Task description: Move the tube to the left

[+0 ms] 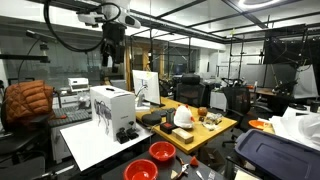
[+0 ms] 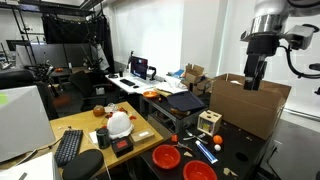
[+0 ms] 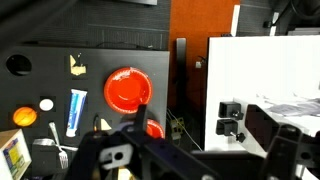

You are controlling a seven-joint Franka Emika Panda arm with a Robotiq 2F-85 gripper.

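Overall, the black desk [image 3: 40, 85] is taking up the left half of the wrist view, and a white desk [image 1: 85, 145] is standing just beside it, carrying a white carton [image 1: 112, 108]. The arm [image 2: 272, 18] is reaching in from the upper right of an exterior view. Its pincer [image 2: 253, 84] is hanging high over the desks, pointing down, well apart from everything below it. Along the bottom edge of the wrist view its fingers [image 3: 112, 153] are standing spread as wide as they go, and they are gripping nothing.

A red bowl [image 3: 125, 88] is sitting near the middle of the wrist view. A second red bowl [image 3: 153, 128] is peeking out just below it, partly hidden behind the pincer.

The tube [image 3: 76, 112] is lying on the black desk at lower left of centre, left of the red bowl and apart from it, with its pale end pointing toward the top of the frame. In an exterior view it is showing as a small blue streak [image 2: 206, 150] near the bowls.

An orange ball [image 3: 24, 116], a white ball [image 3: 46, 104] and a fork [image 3: 57, 152] are lying left of the tube.
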